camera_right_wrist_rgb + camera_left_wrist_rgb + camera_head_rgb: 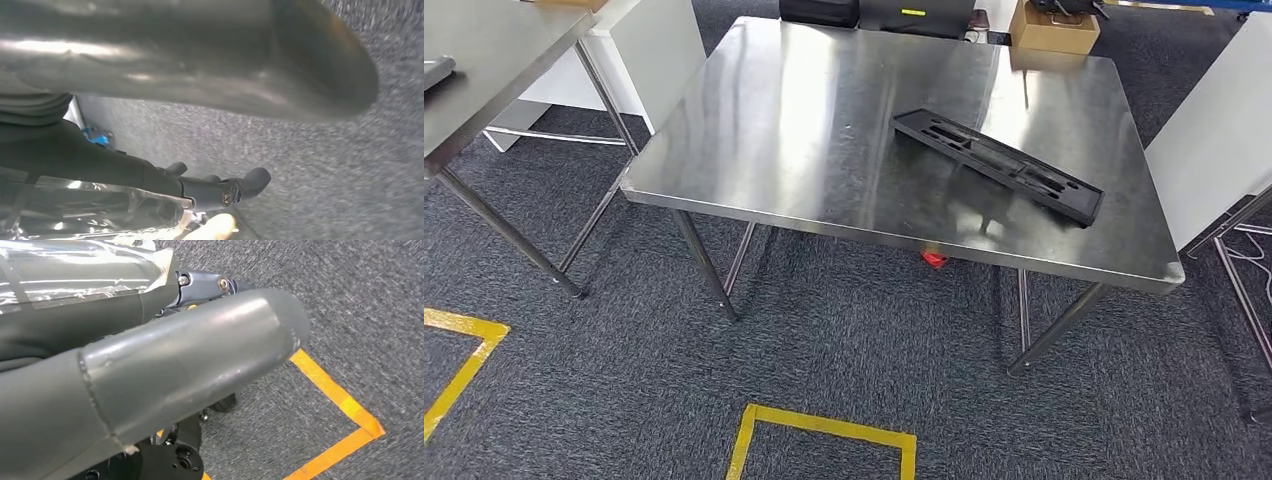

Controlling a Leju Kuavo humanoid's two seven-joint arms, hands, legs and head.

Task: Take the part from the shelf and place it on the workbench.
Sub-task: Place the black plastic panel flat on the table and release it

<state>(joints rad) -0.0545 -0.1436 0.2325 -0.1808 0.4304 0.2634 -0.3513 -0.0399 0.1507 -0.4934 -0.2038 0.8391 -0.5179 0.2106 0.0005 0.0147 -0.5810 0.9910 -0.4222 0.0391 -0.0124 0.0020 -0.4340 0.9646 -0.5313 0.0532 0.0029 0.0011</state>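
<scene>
At the upper left of the head view, a second steel table (484, 70) is running off the frame edge. A square stainless-steel workbench (824, 120) is filling the centre, its brushed top throwing pale reflections. The part (997, 164), a long black moulded tray with recessed slots, is lying diagonally on the bench's right half. A cardboard box (1054, 30) is sitting cut off at the upper right. Yellow floor tape (824, 425) is crossing the speckled grey carpet (844, 340) below. In the wrist views, the left hand (200, 355) and right hand (225, 190) are holding nothing, though blur leaves it unclear whether their fingers are spread or curled.
</scene>
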